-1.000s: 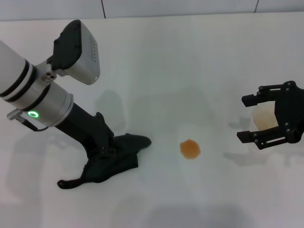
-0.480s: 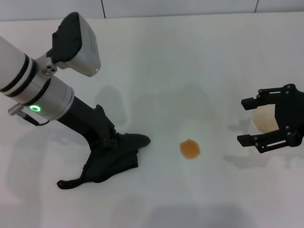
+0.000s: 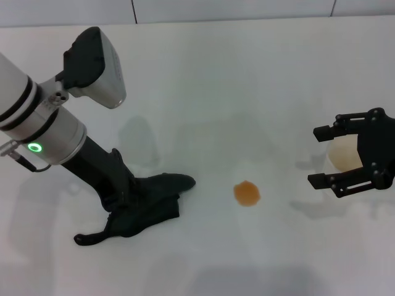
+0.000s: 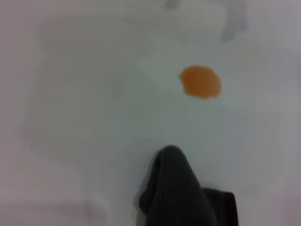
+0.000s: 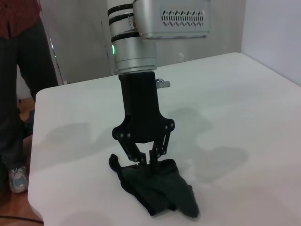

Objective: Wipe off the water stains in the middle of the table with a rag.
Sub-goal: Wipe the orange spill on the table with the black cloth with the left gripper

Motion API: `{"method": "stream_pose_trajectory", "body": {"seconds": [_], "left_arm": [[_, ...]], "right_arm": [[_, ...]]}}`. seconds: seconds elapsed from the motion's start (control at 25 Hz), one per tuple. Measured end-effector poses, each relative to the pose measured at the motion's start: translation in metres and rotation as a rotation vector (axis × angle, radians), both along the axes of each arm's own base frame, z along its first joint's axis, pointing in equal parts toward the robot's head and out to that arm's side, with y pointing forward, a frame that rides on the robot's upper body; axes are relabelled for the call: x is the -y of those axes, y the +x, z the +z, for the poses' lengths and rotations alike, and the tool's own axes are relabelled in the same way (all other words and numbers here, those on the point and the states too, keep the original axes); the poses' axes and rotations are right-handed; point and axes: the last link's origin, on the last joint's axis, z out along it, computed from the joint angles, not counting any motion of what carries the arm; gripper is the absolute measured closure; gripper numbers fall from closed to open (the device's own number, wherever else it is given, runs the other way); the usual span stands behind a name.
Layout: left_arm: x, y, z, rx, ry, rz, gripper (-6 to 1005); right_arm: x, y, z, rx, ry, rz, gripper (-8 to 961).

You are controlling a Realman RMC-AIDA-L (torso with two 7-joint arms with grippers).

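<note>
White table fills nearly the whole head view, thin dark seams along its top edge. Left arm enters from the upper left of the frame and slants down to lower left-centre, where the left gripper is planted in the rag; in the right wrist view its fingers are drawn in narrow, not yet pinching the dark cloth. Rag lies crumpled on the table, pointed tip toward centre, a thin tail trailing to the lower left. Right gripper sits at the right edge of the frame, jaws spread wide either side of a whitish cup, not visibly squeezing it. Water stains: one small orange-brown spot, centre of frame, apart from the rag tip, between rag and cup. Risks, as I judge them: the pinch may catch only a fold, so the cloth could slip free or drag out flat and skim past the spot; a sweep carried too far right could run toward the cup and the parked right gripper; pressing too lightly would smear the spot instead of lifting it.
</note>
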Motion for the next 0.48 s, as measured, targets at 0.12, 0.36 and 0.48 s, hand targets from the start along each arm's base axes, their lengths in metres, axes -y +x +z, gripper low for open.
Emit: {"method": "stream_pose_trajectory", "body": {"seconds": [0.12,0.36,0.48], "left_arm": [[0.0003,-0.0009,0.0006,-0.004,-0.001,0.004,827],[0.0011,-0.0018,-0.0028,-0.015,-0.006,-0.010,803],[-0.0001,-0.0030,-0.0058,-0.021,0.008,-0.021,757]], "right_arm": [[0.0003,0.0000,0.0001,-0.004,0.001,-0.002,115],[0.0008,0.0002,0.0003,-0.008,0.001,-0.004,115],[0.0017,0.0011,0.0003,-0.010,0.001,-0.007,115]]}}
